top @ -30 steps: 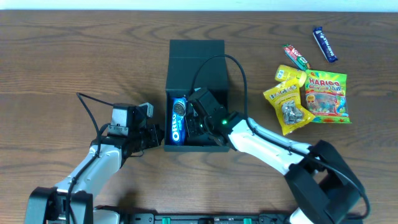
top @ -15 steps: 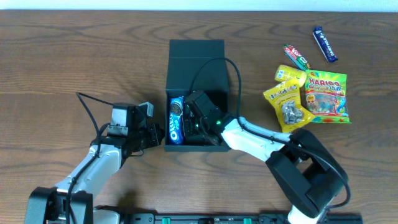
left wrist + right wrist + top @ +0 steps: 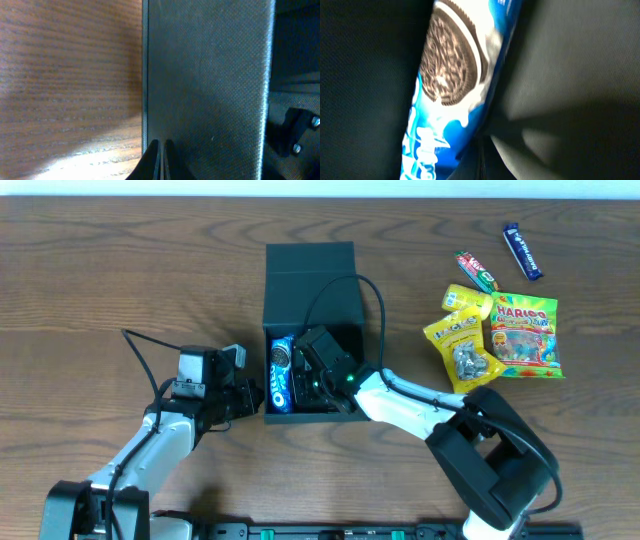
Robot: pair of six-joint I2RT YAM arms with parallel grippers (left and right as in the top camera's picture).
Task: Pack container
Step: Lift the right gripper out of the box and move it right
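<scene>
Inside container point(image 3: 310, 270), right end effector point(image 3: 314, 372) hidden beside Oreo pack point(image 3: 281, 373) (grip unreadable); left end effector point(image 3: 159, 159) pinched closed.

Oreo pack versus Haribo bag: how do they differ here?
Colour: the Oreo pack is blue, the Haribo bag green and yellow. Shape: the Oreo pack is long and narrow, the Haribo bag broad and flat. Place: the Oreo pack lies inside the container, the Haribo bag on the table. Both are printed snack packets.
</scene>
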